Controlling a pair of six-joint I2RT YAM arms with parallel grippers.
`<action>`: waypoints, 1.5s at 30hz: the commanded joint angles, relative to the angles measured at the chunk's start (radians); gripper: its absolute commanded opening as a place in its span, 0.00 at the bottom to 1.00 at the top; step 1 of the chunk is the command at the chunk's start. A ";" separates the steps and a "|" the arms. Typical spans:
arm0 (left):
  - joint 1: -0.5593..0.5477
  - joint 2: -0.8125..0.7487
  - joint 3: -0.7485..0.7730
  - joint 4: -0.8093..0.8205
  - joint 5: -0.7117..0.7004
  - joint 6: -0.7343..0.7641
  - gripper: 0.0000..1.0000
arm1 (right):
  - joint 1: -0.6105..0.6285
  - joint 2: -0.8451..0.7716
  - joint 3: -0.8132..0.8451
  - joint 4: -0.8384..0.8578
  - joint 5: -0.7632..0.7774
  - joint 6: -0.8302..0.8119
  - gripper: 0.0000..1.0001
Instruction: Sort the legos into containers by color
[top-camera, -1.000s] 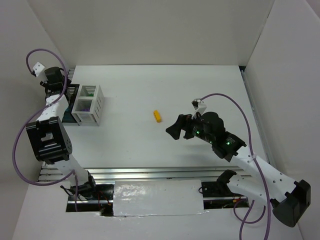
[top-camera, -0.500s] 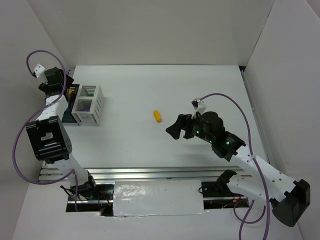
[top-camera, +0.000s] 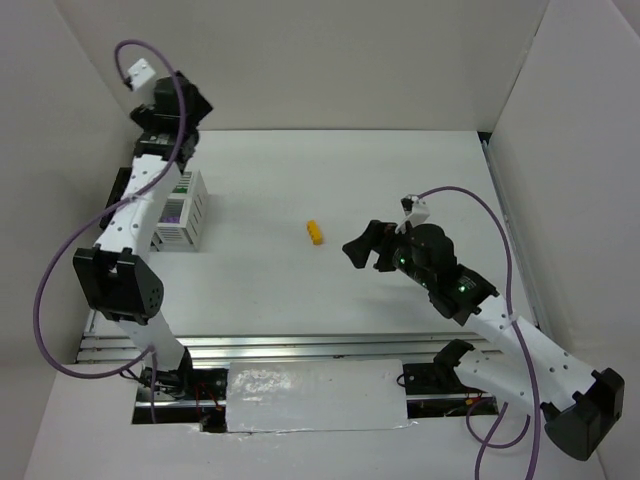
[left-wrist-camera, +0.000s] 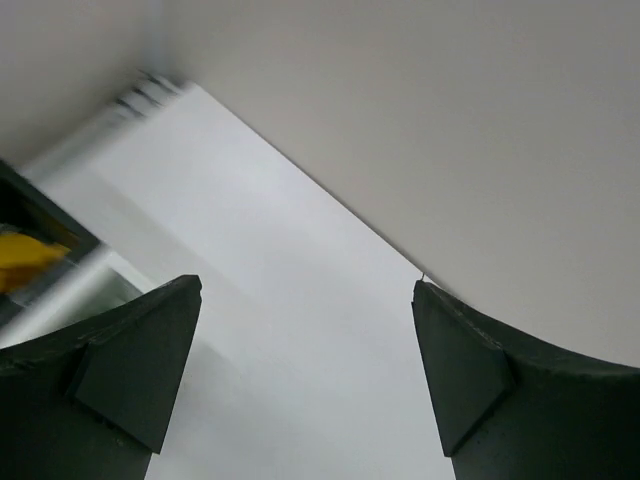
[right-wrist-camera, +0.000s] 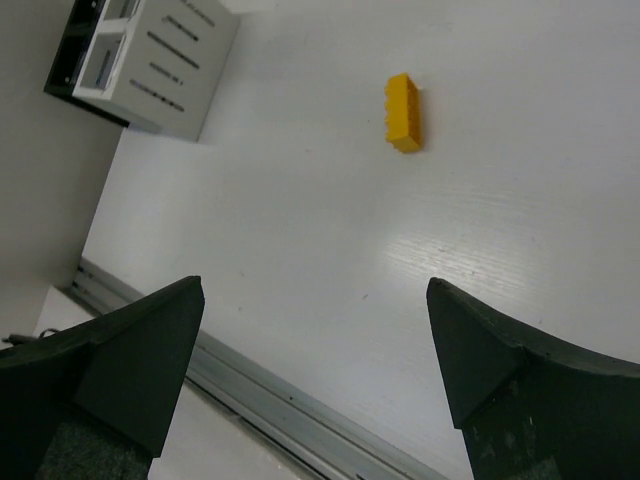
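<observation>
Right jaws (right-wrist-camera: 315, 300) gaping wide, nothing in them, hanging over the worktop (top-camera: 400, 170) just to the right of the lone yellow brick (top-camera: 316, 232); not touching it. Brick lies flat on the bare worktop near the middle, studs facing sideways, well apart from both bins. Left jaws (left-wrist-camera: 306, 290) also spread wide and empty, held high over the far-left corner, wrist camera pointed across the worktop at the back wall. White bin (top-camera: 190, 205) sits at the left edge of the worktop with the left arm crossing over it, so most of its inside is hidden; a bit of purple shows in it past the arm. Black bin (right-wrist-camera: 60, 65) butts against the white one on its far-left side, contents can't be made out. Yellow smear at the left edge of the left wrist view, too blurred to call.
</observation>
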 joint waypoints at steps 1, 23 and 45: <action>-0.151 0.026 0.018 -0.262 -0.064 -0.107 1.00 | -0.016 -0.056 0.015 -0.025 0.142 0.066 1.00; -0.663 0.445 0.031 -0.377 -0.073 -0.423 0.92 | -0.022 -0.153 -0.029 -0.102 0.079 0.048 1.00; -0.647 0.457 -0.054 -0.276 -0.033 -0.379 0.00 | -0.023 -0.135 -0.040 -0.064 0.065 0.023 1.00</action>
